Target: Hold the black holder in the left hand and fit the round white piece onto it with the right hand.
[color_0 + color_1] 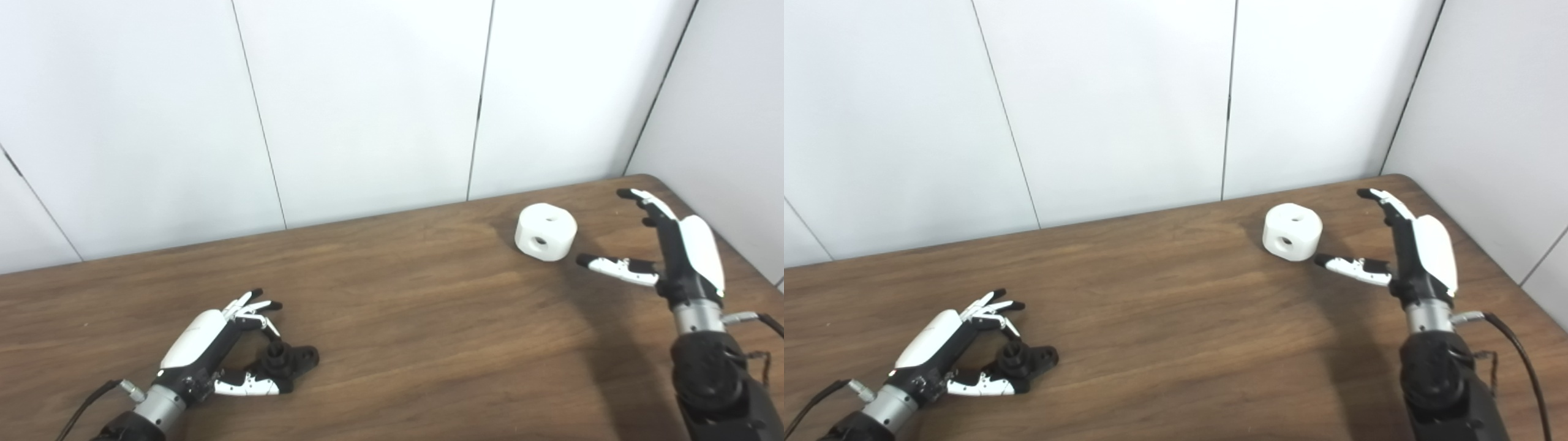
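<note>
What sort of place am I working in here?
Probably a lab test bench: a bare wooden table against plain white wall panels, holding only a black holder and a round white piece.

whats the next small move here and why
Probably close the right hand on the white piece: the left fingers and thumb already hold the black holder, which lies on the table. The right hand is open beside the white piece, not touching it, so it would close in next.
</note>
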Available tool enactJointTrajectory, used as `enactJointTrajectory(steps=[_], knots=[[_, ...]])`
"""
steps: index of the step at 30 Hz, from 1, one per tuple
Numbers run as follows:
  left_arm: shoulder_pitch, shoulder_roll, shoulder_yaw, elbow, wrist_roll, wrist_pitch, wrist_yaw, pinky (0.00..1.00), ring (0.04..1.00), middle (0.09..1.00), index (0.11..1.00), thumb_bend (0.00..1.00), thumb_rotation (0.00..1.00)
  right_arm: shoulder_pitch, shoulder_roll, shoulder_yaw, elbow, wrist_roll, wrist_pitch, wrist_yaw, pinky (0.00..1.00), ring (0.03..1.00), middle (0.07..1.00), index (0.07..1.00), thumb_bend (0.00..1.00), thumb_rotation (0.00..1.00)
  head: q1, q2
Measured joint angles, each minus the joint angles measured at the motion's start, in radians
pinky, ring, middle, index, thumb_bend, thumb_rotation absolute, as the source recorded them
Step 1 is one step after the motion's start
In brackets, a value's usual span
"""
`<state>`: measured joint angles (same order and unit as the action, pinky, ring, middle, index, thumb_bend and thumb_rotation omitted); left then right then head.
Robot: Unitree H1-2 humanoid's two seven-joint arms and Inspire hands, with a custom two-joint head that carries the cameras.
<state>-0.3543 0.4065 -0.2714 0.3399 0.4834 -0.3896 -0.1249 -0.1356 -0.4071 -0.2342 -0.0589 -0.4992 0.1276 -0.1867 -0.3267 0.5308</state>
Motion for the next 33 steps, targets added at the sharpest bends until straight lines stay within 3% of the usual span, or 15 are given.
enactJointTrajectory(steps=[4, 8, 16, 27, 33], knots=[[0.0, 0.002, 0.003, -0.001, -0.007, 0.001, -0.008, 1.0, 1.0, 0.873, 0.483, 0.52, 0.04, -0.054, 0.0, 0.034, -0.003, -0.004, 0.091, 0.047, 0.76, 0.885, 0.888, 0.839, 0.78, 0.44, -0.011, 0.003], [0.0, 0.002, 0.004, -0.002, -0.01, 0.002, -0.012, 1.0, 1.0, 0.871, 0.483, 0.52, 0.04, -0.089, 0.009, 0.058, 0.006, -0.003, 0.12, 0.051, 0.73, 0.873, 0.881, 0.827, 0.77, 0.38, -0.02, 0.005], [0.0, 0.008, 0.011, -0.006, -0.014, 0.001, -0.022, 1.0, 1.0, 0.868, 0.483, 0.52, 0.04, -0.116, 0.025, 0.096, 0.108, 0.005, 0.117, 0.039, 0.59, 0.791, 0.851, 0.802, 0.78, 0.38, -0.032, 0.0], [0.006, 0.012, 0.021, -0.034, -0.02, 0.02, -0.05, 1.0, 1.0, 0.864, 0.483, 0.52, 0.04, -0.159, 0.021, 0.105, 0.176, 0.021, 0.101, 0.012, 0.6, 0.826, 0.879, 0.814, 0.77, 0.34, -0.043, -0.002], [0.008, 0.014, 0.027, -0.04, -0.027, 0.026, -0.059, 1.0, 1.0, 0.861, 0.483, 0.52, 0.04, -0.174, 0.007, 0.116, 0.211, 0.02, 0.095, 0.009, 0.6, 0.834, 0.874, 0.811, 0.78, 0.38, -0.046, -0.002]])
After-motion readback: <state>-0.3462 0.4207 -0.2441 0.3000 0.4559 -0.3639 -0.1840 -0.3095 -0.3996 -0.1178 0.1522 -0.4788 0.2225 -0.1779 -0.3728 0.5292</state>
